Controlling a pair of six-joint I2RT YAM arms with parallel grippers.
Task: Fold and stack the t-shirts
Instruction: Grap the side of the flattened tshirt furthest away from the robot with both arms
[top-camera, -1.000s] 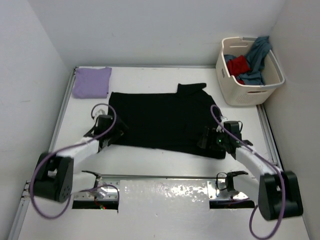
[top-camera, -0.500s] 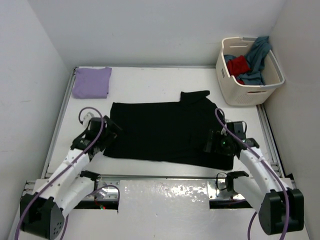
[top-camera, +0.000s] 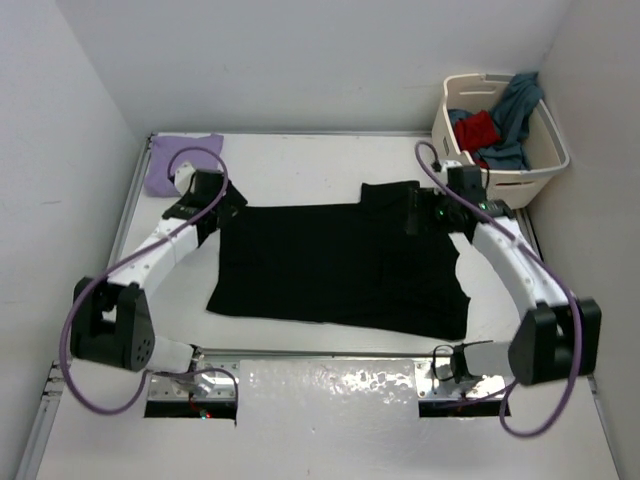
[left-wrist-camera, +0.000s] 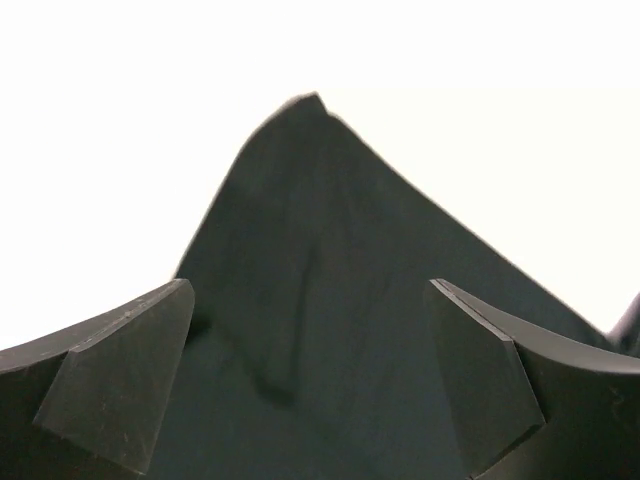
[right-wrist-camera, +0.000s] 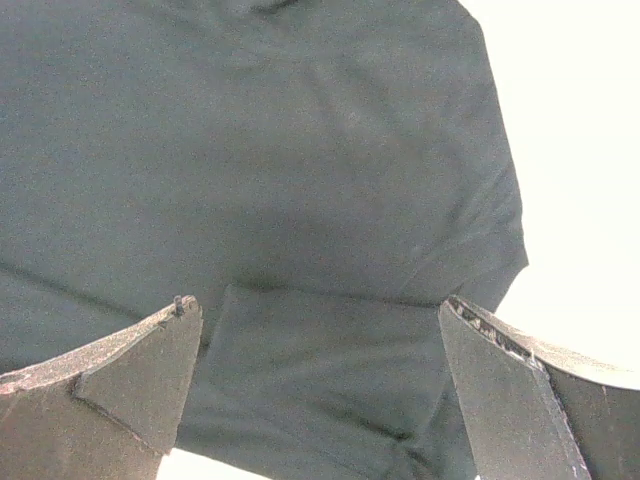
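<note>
Black t-shirt (top-camera: 340, 265): lies flat across the middle of the desk (top-camera: 300, 160), probably spread out so its corners can be taken for a fold.
Left claw (top-camera: 226, 203): released, jaws wide, over the shirt's far left corner, holding nothing.
Right claw (top-camera: 414, 212): released, jaws wide, over the far right corner; the pair looks set to pinch both corners together.
Lavender t-shirt (top-camera: 160, 170): folded at the desk's far left corner, likely the base of the stack.
Basket (top-camera: 500, 190): at the far right corner, holding the red t-shirt (top-camera: 478, 130) and the teal t-shirt (top-camera: 515, 105), which drapes over the rim.
</note>
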